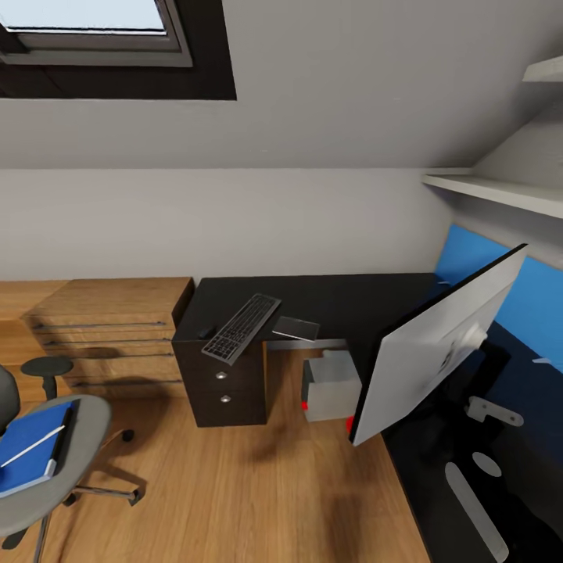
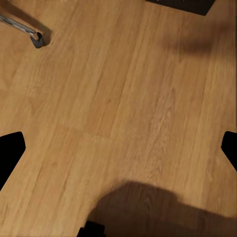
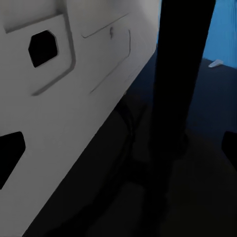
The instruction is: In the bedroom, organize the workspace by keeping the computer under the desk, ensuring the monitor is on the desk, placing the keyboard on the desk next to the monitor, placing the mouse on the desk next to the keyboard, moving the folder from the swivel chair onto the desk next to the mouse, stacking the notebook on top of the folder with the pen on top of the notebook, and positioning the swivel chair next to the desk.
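Black L-shaped surface (image 1: 352, 301) is sitting against the grey wall, matte top, two-drawer unit below. All positions relative to it. Slim keyboard (image 1: 242, 327), silver frame with black keys, is lying diagonally over the drawer end. Small black mouse (image 1: 206, 331) is lying just beside the keyboard's outer edge. Thin dark grey notebook (image 1: 296, 328) is lying flat near the front edge, beside the keyboard. Light grey boxy computer (image 1: 331, 385) is standing on the wood floor under the surface. Monitor (image 1: 438, 344) is standing on the right wing, tilted, pale grey back facing the camera, thin black stand (image 3: 180, 84) close in the right wrist view. Grey swivel chair (image 1: 82, 426) is sitting well apart on the plank floor (image 2: 118, 98), carrying the flat blue folder (image 1: 31, 447) with the white pen (image 1: 33, 446) lying across it. Left hand (image 2: 118, 148) and right hand (image 3: 118, 148): dark finger edges are sitting far apart at the frame sides, both spread wide, gripping nothing.
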Robot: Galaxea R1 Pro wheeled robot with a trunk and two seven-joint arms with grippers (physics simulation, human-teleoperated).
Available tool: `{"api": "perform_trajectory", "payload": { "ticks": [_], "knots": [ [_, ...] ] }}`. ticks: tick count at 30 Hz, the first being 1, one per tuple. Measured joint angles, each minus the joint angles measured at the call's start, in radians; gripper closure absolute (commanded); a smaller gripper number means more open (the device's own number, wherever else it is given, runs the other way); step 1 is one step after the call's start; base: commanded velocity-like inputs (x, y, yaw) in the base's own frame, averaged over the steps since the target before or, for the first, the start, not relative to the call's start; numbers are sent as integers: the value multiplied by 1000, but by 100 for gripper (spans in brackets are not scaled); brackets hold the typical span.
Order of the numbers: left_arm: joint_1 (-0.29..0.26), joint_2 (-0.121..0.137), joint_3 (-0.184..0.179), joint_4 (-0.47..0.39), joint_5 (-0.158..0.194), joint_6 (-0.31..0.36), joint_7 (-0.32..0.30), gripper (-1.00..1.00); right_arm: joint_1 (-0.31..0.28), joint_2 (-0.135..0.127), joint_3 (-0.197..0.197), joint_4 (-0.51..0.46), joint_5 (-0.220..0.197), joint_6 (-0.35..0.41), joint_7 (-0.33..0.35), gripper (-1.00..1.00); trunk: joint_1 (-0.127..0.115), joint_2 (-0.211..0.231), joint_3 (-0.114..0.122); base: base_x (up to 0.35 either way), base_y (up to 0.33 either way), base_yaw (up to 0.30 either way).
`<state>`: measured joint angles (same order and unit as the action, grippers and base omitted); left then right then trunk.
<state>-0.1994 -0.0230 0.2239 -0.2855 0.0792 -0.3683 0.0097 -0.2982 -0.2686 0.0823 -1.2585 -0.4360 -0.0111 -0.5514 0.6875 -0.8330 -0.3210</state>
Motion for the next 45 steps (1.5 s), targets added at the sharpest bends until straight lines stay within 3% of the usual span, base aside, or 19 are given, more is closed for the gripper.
{"api": "perform_trajectory", "payload": {
  "ticks": [16, 45],
  "knots": [
    [0, 0, 3, 0, 4, -1, 2, -100, 0, 0, 1, 0, 1, -1, 5, -100, 0, 0, 17, 0, 0, -145],
    [0, -1, 7, 0, 7, 0, 7, -100, 0, -1, 2, 0, -1, -13, 6, -100, 0, 0, 20, 0, 0, -9]
  ]
}}
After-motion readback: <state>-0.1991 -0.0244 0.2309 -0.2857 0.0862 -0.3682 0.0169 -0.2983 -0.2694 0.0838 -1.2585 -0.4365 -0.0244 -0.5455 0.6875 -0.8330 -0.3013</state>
